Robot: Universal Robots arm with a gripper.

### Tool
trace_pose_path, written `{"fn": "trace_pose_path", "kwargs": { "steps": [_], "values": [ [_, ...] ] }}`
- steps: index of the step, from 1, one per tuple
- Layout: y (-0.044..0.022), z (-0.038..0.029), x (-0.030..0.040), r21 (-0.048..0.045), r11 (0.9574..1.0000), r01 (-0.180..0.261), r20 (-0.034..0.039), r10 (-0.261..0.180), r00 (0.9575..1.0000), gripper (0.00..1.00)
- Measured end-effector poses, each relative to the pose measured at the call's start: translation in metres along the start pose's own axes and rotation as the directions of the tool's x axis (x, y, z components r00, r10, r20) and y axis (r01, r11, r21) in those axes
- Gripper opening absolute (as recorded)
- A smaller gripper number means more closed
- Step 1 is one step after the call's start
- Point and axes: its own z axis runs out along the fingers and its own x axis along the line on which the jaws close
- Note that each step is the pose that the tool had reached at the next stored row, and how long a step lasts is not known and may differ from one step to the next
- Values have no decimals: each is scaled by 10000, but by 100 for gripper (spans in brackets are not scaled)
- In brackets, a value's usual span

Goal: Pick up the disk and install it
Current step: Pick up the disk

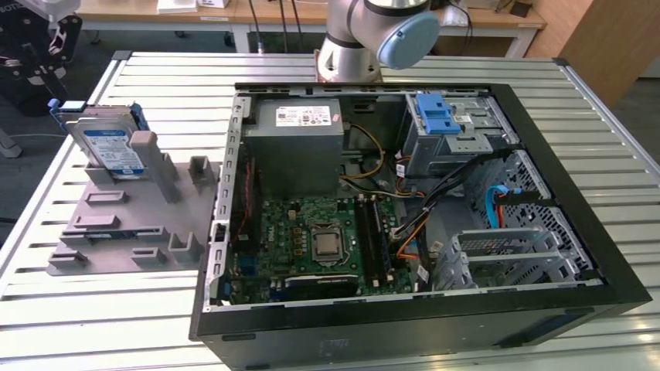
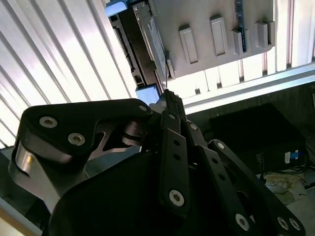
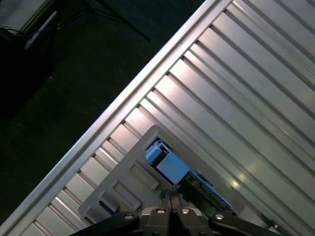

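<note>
- gripper: black linkage claw. in both wrist views the two fingers lie pressed together, tips meeting in one narrow seam, with nothing held between them.
- gripper, position: poised above the end of the disk, tips pointing down at it. whether the tips touch it cannot be told.
- disk: flat silver drive with a white-and-blue label, standing on edge with the label facing the room. seen edge-on from above in the second wrist view.
- blue bracket: plastic frame around the disk, showing at its top corner and along its side.
- grey fixture: moulded holder plate with raised blocks and slots. the disk sits in the slot at its far end, and the other slots lie nearer the viewer.
- slatted metal table: carries the fixture at the exterior view's left and the computer case beside it.
- computer case: black tower lying on its side, panel off, just beside the fixture and well apart from the disk.
- power-supply box: grey, white sticker, in the far part of the case.
- drive cage: grey metal, topped by a blue latch, towards the exterior view's right of the power-supply box.
- motherboard: green, in the near part of the case.
- arm: its base stands at the table's far edge, behind the case.
</note>
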Motion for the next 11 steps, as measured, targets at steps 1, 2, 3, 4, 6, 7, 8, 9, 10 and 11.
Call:
{"fn": "trace_pose_path", "kwargs": {
  "steps": [1, 2, 3, 4, 6, 7, 8, 9, 10, 11],
  "values": [
    [0, 0, 0, 0, 10000, 52, -2, -52, 10000, 11],
    [0, 0, 0, 0, 9999, 108, -4, -108, 9999, 11],
    [0, 0, 0, 0, 9999, 164, -7, -164, 9999, 11],
    [0, 0, 0, 0, 9998, 216, -9, -216, 9998, 11],
    [0, 0, 0, -1, 9995, 309, -13, -309, 9995, 11],
    [0, 0, 0, -1, 9994, 356, -15, -356, 9994, 11],
    [0, 0, 0, -1, 9992, 399, -17, -399, 9992, 11],
    [0, 0, 0, -1, 9990, 443, -19, -443, 9990, 11],
    [0, 0, 0, -1, 9988, 485, -20, -486, 9988, 11],
    [0, 0, 0, -1, 9986, 530, -22, -530, 9986, 11]
  ]
}}
